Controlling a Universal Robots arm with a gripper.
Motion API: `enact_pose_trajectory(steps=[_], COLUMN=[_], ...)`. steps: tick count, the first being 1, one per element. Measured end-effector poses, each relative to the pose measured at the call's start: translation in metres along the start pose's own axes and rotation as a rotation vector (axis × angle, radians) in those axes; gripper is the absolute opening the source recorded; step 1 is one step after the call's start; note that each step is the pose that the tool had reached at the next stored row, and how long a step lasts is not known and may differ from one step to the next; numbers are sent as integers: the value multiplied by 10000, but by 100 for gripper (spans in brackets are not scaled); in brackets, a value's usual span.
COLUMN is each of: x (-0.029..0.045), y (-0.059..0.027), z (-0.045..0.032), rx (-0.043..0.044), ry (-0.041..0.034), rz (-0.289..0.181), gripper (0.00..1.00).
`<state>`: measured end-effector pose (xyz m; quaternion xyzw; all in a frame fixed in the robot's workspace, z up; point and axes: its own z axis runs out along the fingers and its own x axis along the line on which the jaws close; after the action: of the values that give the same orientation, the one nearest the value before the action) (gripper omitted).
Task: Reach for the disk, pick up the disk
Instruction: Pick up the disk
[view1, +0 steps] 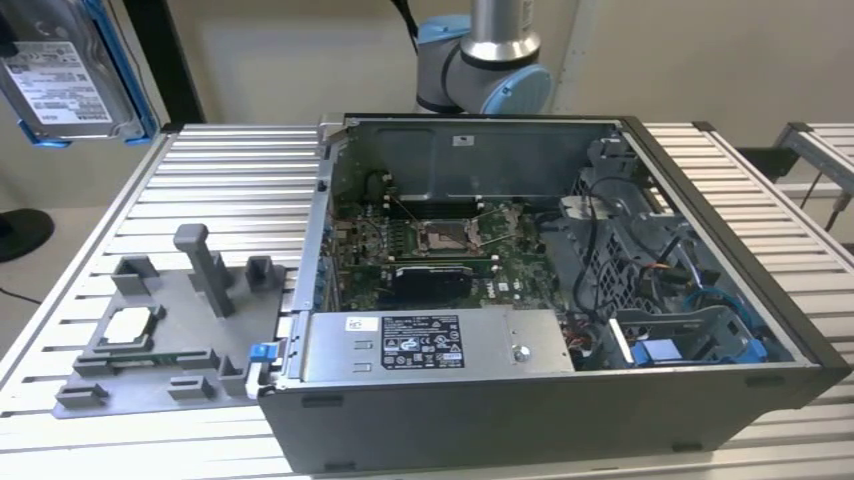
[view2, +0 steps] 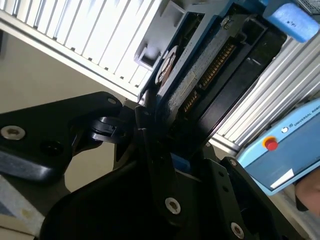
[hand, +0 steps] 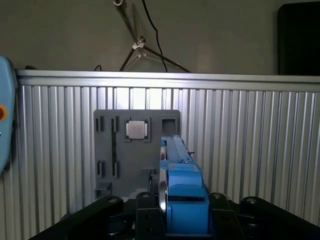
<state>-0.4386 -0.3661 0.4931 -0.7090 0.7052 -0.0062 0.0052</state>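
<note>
One disk: silver-grey rectangular hard drive with a white label and blue plastic frame, in the air at the upper left of the exterior view; seen edge-on in the first wrist view.
Gripper: black, pinching the disk from both sides.
Tray: grey plastic fixture, lower left, holding a small white-faced square chip.
Case: open dark-grey computer case, centre right, on the ribbed metal table.
</note>
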Motion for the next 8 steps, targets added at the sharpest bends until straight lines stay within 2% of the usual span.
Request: enact_pose_trajectory(steps=[3, 8], x=[0, 0], y=[-11, -133], z=[0, 2], rx=[2, 1], ry=[-1, 0], rz=[0, 0], gripper=[0, 0])
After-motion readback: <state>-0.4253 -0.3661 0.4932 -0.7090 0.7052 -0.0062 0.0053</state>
